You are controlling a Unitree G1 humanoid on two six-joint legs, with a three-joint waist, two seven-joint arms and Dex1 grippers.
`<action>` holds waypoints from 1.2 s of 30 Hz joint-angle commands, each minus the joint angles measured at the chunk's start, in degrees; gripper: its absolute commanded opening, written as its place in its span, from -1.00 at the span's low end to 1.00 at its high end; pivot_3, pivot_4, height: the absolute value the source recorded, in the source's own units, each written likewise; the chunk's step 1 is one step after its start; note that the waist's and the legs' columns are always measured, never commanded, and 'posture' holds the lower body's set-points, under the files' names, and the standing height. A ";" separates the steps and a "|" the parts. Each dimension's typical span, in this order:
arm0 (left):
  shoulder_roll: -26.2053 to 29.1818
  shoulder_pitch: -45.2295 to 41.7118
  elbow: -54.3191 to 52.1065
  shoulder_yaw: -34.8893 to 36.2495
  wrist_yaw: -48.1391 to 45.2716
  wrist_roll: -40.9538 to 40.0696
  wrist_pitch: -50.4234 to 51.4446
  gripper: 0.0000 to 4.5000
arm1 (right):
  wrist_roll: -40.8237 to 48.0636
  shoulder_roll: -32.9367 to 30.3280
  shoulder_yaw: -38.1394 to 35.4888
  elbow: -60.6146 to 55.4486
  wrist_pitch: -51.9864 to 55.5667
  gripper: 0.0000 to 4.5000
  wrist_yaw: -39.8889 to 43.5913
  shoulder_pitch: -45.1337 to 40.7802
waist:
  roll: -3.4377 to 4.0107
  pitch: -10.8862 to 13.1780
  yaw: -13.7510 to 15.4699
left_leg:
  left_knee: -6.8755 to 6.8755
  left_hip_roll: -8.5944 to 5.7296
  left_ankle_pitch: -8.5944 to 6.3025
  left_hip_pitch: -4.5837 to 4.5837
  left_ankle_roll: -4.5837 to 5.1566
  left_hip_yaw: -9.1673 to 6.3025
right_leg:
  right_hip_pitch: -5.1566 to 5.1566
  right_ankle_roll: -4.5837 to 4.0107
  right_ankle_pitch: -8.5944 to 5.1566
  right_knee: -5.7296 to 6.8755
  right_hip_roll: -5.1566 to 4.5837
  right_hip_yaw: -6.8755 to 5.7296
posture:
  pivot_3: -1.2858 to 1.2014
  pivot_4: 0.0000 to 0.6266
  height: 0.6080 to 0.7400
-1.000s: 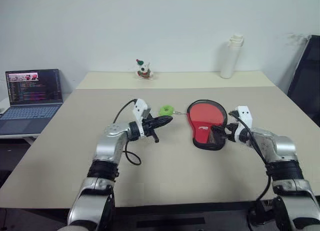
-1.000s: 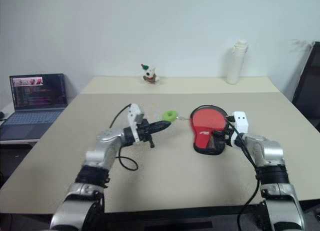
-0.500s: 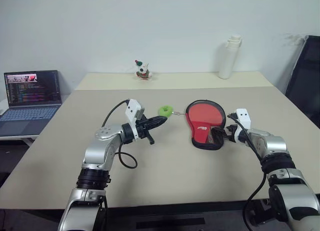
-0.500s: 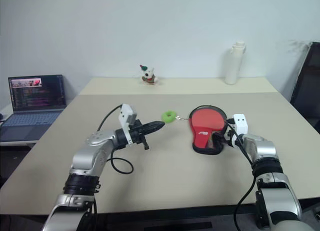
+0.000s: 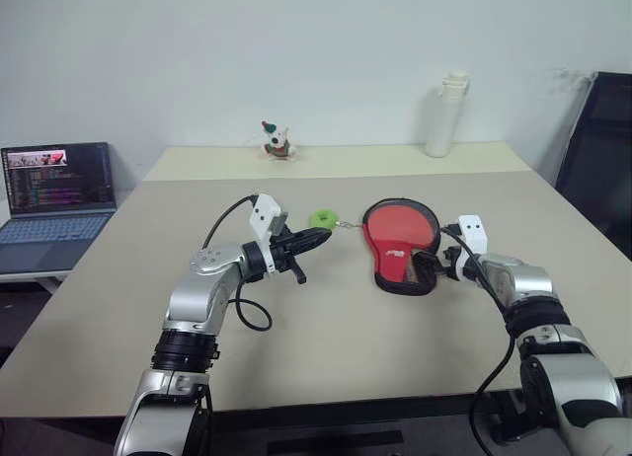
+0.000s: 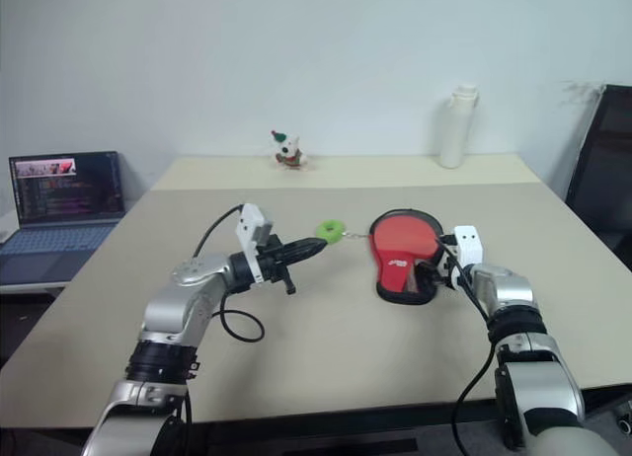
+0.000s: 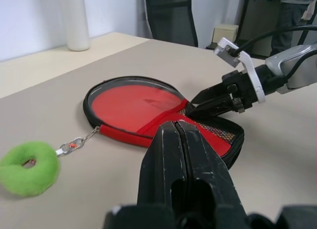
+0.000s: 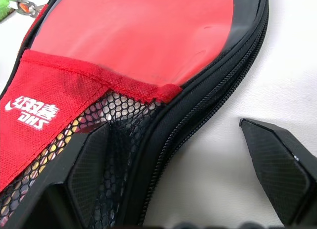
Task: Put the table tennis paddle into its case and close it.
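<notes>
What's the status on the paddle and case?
Left gripper shut, empty, hovering near green ring. Right gripper open, straddling the case edge at its narrow end. Paddle inside case, zipped shut. Nothing blocking.

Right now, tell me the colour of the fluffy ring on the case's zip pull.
Bright green fluffy ring, clearest in the left wrist view.
</notes>
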 commanded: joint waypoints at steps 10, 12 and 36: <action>4.86 4.77 -6.22 0.89 -3.06 -3.69 2.46 -1.00 | 1.29 5.56 -0.25 4.61 6.49 -0.74 7.16 -2.37 | -0.15 -0.18 -1.31 | -0.03 0.09 0.00 0.11 0.00 -0.01 | 0.00 -0.04 0.02 0.06 0.06 0.10 | 0.03 -0.52 1.00; 5.99 6.36 -7.72 0.83 -4.09 -4.72 3.62 -1.00 | 1.90 6.19 -0.23 3.16 7.86 -0.98 8.40 -2.36 | -0.15 -0.18 -1.43 | -0.05 0.10 0.00 0.12 0.00 -0.01 | -0.01 -0.04 0.02 0.07 0.06 0.12 | 0.03 -0.52 1.00; 16.63 23.89 -29.52 -0.10 -11.14 -16.18 14.91 -1.00 | 15.83 10.22 2.11 -60.54 49.17 -0.98 4.15 24.13 | -0.13 -0.17 -1.14 | -0.12 0.13 -0.02 -0.05 -0.01 -0.24 | -0.32 -0.03 -0.35 0.46 0.10 -0.06 | 0.03 -0.52 1.00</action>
